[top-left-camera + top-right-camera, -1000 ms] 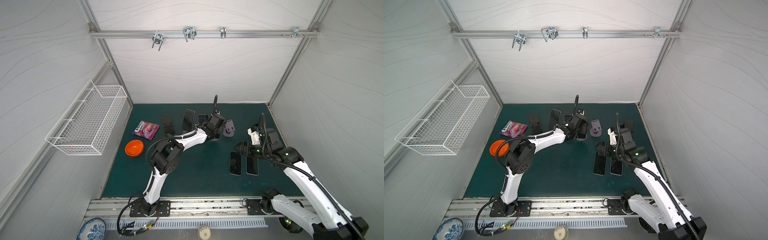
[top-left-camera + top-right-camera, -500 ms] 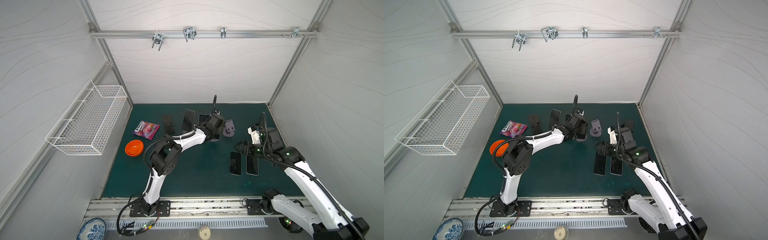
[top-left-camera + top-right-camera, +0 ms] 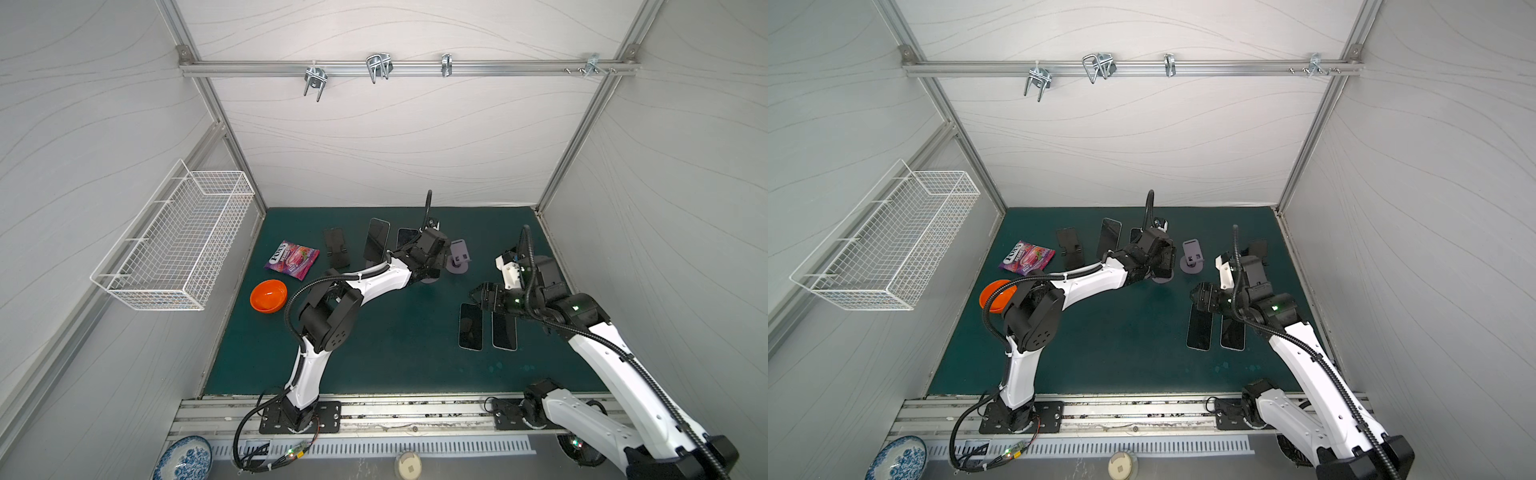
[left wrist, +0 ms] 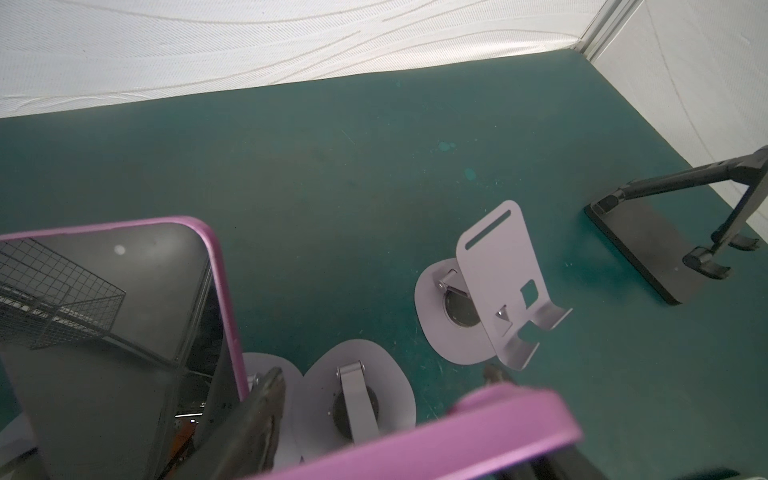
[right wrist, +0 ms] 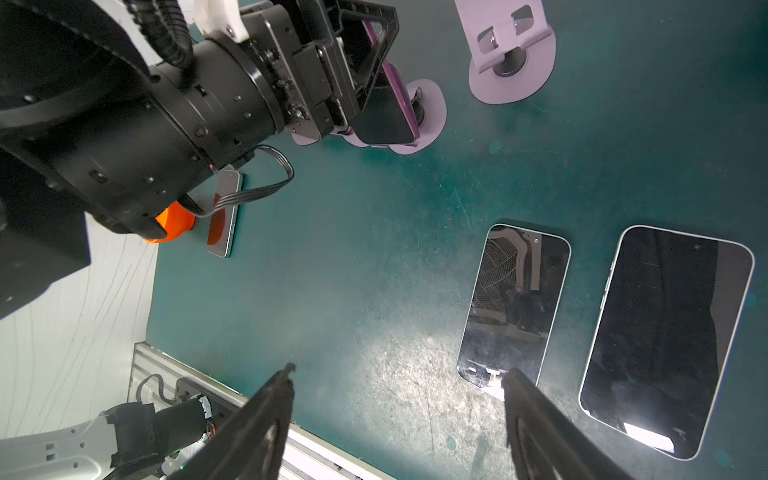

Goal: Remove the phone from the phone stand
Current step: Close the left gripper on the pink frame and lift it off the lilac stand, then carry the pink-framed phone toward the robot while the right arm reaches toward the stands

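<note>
Left gripper (image 4: 380,380) is clamped on the purple-cased phone (image 5: 388,118), which stands tilted at its lilac round-based phone stand (image 5: 432,110) toward the back of the table (image 5: 353,270). Right gripper (image 5: 399,370) hangs above the table with jaws apart, holding nothing, beside a flat-lying phone (image 5: 515,303).

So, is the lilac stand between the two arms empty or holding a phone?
Empty. In the left wrist view the stand shows a bare backplate and lip; nothing rests on it.
</note>
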Motion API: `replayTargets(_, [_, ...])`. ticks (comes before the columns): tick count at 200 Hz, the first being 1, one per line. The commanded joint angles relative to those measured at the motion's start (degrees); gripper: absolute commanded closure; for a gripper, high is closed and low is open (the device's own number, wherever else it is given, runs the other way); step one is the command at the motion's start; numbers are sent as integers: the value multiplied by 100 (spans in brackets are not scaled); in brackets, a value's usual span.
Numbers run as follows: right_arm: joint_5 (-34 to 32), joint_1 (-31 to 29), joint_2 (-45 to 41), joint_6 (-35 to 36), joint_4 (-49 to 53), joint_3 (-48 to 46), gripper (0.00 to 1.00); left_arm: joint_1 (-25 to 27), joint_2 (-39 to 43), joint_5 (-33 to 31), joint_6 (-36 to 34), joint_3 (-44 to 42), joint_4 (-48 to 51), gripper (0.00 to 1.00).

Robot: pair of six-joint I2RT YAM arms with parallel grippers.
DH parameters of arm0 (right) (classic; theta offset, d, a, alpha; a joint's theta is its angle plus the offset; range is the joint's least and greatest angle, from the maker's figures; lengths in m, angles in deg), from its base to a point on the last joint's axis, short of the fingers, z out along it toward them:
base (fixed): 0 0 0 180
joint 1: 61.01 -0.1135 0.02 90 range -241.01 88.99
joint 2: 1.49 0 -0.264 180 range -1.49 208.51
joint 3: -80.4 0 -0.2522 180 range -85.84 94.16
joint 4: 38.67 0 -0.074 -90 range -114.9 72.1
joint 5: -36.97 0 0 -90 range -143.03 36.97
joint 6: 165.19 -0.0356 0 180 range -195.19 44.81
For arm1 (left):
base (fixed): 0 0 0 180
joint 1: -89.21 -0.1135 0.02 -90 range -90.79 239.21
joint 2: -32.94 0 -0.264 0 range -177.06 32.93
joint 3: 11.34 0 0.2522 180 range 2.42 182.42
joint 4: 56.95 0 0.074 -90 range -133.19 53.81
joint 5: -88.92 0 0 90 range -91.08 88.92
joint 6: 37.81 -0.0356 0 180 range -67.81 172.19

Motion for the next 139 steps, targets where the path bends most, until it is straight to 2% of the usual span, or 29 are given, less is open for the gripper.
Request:
replayTargets(1, [79, 11, -97, -57, 141, 110, 20, 2, 398, 9, 62, 68, -479, 34])
replayTargets(139, [148, 26, -141, -169, 261, 155, 21, 104, 828, 88, -210, -45, -504, 34])
